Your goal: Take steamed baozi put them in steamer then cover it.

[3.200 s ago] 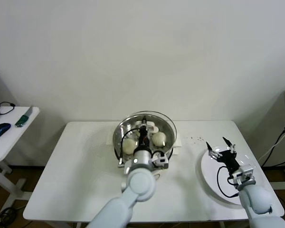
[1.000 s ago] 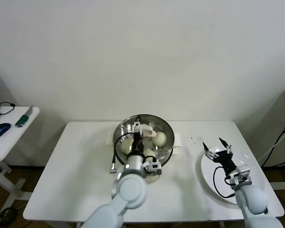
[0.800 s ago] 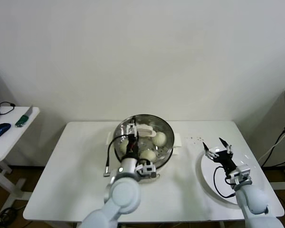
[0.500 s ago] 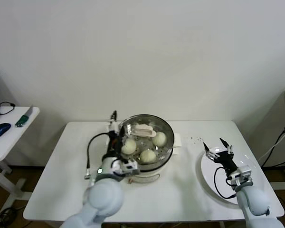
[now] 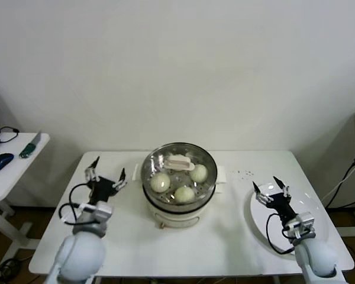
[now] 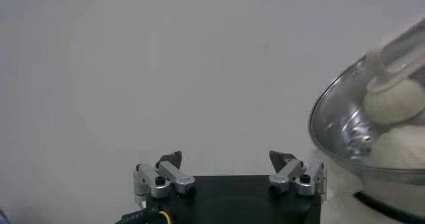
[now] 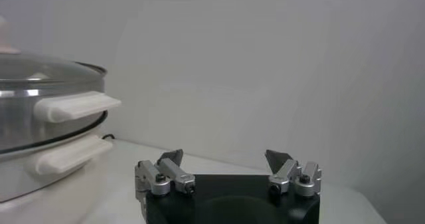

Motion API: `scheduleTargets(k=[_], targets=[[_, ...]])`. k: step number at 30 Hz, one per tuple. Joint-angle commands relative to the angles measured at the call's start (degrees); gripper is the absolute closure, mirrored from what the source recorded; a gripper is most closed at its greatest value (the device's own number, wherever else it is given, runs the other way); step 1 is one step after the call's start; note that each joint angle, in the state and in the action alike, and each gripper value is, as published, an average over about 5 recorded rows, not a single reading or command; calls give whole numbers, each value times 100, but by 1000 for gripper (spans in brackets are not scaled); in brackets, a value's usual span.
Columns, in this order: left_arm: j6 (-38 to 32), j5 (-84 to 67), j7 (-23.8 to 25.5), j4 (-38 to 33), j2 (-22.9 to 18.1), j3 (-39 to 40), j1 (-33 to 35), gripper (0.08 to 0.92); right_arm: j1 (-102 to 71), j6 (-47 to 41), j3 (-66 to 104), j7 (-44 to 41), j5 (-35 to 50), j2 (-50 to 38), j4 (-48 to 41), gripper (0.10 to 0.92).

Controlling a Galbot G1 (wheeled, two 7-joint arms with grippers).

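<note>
the left gripper [image 5: 105, 175] is held spread and empty over the table [image 5: 124, 236], beside the steamer [image 5: 178, 201]. the right gripper [image 5: 271, 189] is spread above the white plate [image 5: 257, 222]. three steamed baozi [image 5: 160, 181] are seen inside the steamer, under the cover [image 5: 178, 160].

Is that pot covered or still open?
Covered. The glass cover sits on the steamer, with baozi visible through it, and both arms are away from it.

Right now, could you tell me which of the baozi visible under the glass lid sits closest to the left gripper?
The baozi on the steamer's left side; the other two lie nearer the middle and right, farther from the left gripper.
</note>
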Motion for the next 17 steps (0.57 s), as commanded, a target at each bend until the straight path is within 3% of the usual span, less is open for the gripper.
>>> scheduleTargets(k=[1,17], targets=[[-2648,-2711,-362,630,-554,-1291,1127,177,-138,185,29,-49,53,106,82,203],[-2592,-2238,-181,951,-559,-1319,1100,177,-96,227,2,-49,104,64,132,203]])
